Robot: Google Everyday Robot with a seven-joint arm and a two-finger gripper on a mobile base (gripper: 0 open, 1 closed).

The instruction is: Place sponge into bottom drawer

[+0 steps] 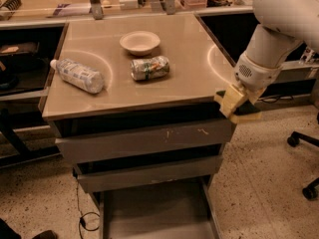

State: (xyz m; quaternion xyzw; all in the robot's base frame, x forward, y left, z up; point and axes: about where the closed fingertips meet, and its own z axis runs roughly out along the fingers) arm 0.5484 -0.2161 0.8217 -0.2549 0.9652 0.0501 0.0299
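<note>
My gripper (238, 103) hangs off the white arm at the front right corner of the cabinet top, just past its edge. It is shut on the sponge (231, 101), a yellow foam block with a dark green layer showing on top. The bottom drawer (154, 210) is pulled out at the foot of the cabinet, a wide shallow grey tray with a bare floor. The sponge is above and to the right of that drawer, level with the cabinet top's edge.
On the cabinet top (184, 39) lie a plastic bottle (77, 75), a crushed can (150, 67) and a small bowl (140, 42). The top drawer front (144, 138) and the middle drawer (147, 172) are below. An office chair base (305, 163) stands at the right.
</note>
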